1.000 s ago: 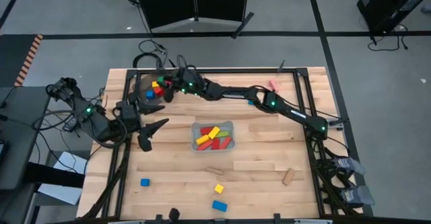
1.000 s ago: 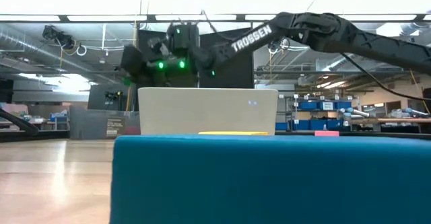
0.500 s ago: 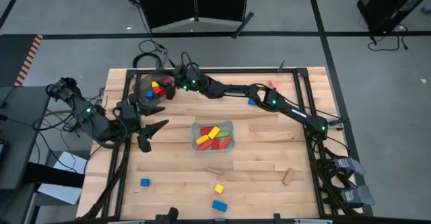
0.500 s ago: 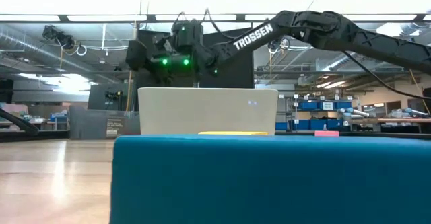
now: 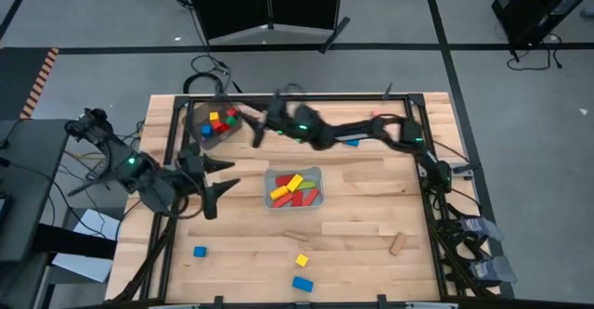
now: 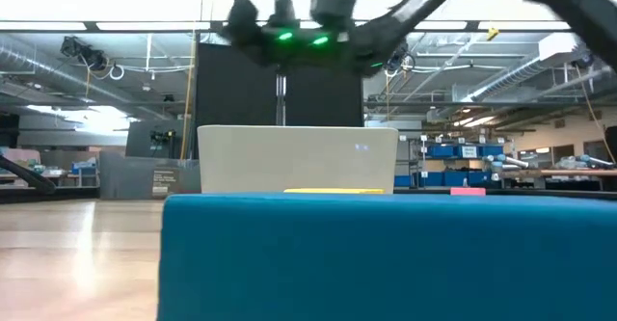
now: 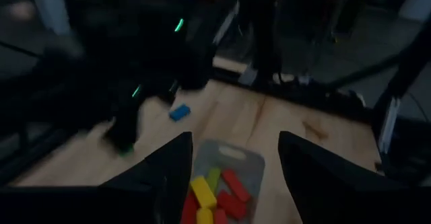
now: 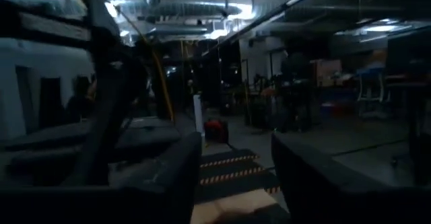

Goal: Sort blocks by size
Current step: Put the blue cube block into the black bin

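The dark bowl [image 5: 212,123] at the far left holds several small blocks. The clear tray [image 5: 294,188] in the middle holds red, yellow and green bars, also seen in the left wrist view [image 7: 214,196]. Loose blocks lie on the table: blue [image 5: 200,251], yellow [image 5: 301,260], blue [image 5: 303,284], plain wood [image 5: 397,244], blue [image 5: 351,142], pink [image 5: 376,116]. My right gripper [image 5: 252,128] is open and empty, raised high just right of the bowl [image 6: 255,17]. My left gripper [image 5: 223,188] is open and empty, left of the tray and facing it.
A thin wooden bar [image 5: 297,238] lies near the tray's front. Black frame rails run along the table's left and right edges. In the low view a teal block [image 6: 386,254] close to the camera and the tray behind it hide most of the table.
My right gripper has risen from above the bowl and gone toward the table's right, away from the bowl. My left gripper has come down a little, still facing the tray.
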Controlling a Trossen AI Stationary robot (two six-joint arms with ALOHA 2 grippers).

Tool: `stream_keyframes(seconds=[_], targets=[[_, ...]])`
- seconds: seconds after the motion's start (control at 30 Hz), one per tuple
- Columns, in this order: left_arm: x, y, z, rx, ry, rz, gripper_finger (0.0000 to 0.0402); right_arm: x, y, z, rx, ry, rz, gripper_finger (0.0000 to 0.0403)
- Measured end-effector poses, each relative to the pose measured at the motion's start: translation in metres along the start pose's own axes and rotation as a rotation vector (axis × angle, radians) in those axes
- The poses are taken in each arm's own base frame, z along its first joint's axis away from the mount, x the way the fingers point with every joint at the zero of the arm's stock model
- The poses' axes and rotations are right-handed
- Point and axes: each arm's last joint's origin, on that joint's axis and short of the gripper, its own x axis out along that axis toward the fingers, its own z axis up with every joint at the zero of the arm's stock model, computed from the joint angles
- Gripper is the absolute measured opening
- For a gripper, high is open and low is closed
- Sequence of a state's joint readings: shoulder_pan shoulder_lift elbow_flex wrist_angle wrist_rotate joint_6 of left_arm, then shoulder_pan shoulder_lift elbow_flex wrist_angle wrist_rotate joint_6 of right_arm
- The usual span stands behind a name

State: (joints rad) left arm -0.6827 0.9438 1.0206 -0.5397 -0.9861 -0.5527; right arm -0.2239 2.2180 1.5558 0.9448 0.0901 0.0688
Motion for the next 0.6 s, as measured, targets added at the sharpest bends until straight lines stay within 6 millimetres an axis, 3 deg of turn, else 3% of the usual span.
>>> stream_keyframes(seconds=[0.17, 0.27, 0.47, 0.6], targets=[[0.011, -0.006, -0.022, 0.037, 0.168, -0.010, 0.0227, -0.076, 0.020, 0.022, -0.061, 0.095, 0.031, 0.0167], [0.025, -0.009, -0.041, 0.029, 0.364, -0.006, 0.0227, -0.120, 0.033, 0.042, -0.108, 0.106, 0.046, 0.0167], [0.047, -0.021, -0.090, -0.003, 0.883, 0.049, 0.0228, -0.198, 0.056, 0.073, -0.175, 0.139, 0.034, 0.0193], [0.052, -0.037, -0.117, 0.030, 1.106, 0.022, 0.0233, -0.239, 0.069, 0.085, -0.192, 0.166, 0.004, 0.0222]])
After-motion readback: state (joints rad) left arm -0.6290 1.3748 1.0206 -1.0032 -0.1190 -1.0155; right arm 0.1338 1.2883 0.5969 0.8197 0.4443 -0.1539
